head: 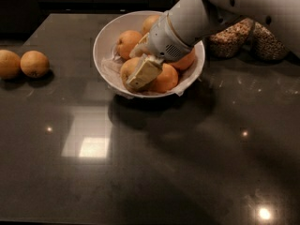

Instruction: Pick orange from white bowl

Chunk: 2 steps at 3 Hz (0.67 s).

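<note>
Counter (140, 172), white bowl (105, 41): claw (138, 72) over orange (125, 69).

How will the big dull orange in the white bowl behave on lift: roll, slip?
Probably firm but round, so the orange could slip sideways from the gripper, which sits low in the white bowl right over it. It is packed against the brighter orange, which may roll once it leaves. The crinkled liner might shift.

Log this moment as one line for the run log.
gripper: inside wide round white bowl, against dull yellowish orange at its front | orange: not lifted | dark counter: two loose oranges outside bowl
</note>
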Motion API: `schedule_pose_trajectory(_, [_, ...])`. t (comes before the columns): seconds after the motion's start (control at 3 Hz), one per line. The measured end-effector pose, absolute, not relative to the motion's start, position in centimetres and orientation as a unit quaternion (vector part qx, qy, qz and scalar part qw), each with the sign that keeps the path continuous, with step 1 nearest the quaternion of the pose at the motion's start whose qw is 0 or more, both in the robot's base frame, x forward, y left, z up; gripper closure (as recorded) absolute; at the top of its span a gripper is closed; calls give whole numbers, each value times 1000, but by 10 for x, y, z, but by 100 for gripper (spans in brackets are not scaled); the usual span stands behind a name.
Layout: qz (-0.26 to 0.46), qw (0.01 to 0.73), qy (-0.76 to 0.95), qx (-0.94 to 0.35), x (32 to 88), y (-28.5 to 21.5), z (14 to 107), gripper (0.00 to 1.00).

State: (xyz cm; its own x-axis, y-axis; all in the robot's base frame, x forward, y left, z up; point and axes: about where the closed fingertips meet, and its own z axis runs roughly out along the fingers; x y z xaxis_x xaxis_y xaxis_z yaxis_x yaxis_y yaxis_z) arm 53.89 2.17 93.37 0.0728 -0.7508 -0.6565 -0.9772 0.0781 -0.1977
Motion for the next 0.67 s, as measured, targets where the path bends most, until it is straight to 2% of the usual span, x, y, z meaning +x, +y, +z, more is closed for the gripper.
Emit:
schedule_pose_trajectory(0.33, [158,356,656,-646,541,5,960,100])
schedule_pose_trajectory(0.67, [158,356,656,-646,541,5,960,100])
